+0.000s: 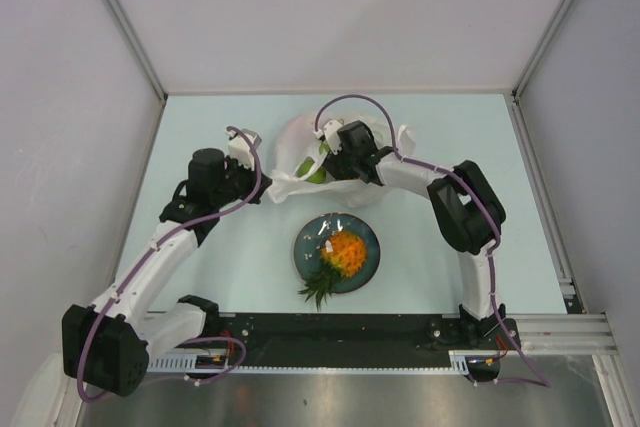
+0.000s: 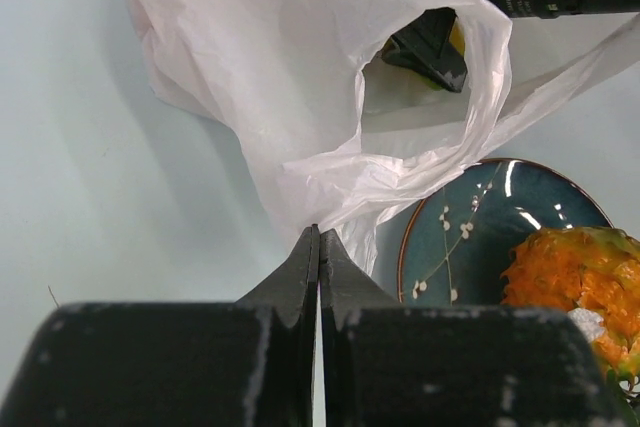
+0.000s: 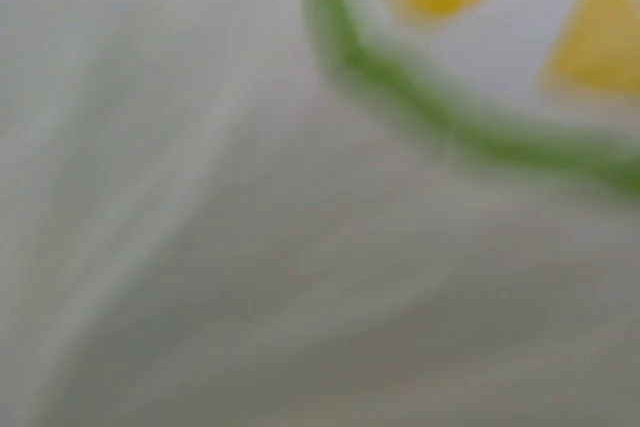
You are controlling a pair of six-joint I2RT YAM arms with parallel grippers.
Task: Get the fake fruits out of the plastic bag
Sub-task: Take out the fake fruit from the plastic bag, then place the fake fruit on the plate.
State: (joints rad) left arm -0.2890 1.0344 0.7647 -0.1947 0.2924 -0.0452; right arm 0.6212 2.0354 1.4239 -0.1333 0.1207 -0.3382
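Observation:
The white plastic bag (image 1: 300, 152) lies crumpled at mid-table. In the left wrist view the bag (image 2: 290, 87) fills the top, its loop handle open. My left gripper (image 2: 320, 234) is shut on the bag's near edge; it also shows in the top view (image 1: 263, 188). My right gripper (image 1: 328, 159) reaches into the bag's mouth, its jaws hidden. One black finger (image 2: 428, 47) shows through the handle loop. A green fruit (image 1: 313, 171) shows inside the bag. The pineapple (image 1: 346, 251) lies on the plate. The right wrist view is blurred bag film with a green-yellow print (image 3: 470, 57).
The dark blue plate (image 1: 366, 232) sits in front of the bag, near the table's centre; it also shows in the left wrist view (image 2: 470, 217) with the pineapple (image 2: 575, 277) on it. White walls enclose the table on three sides.

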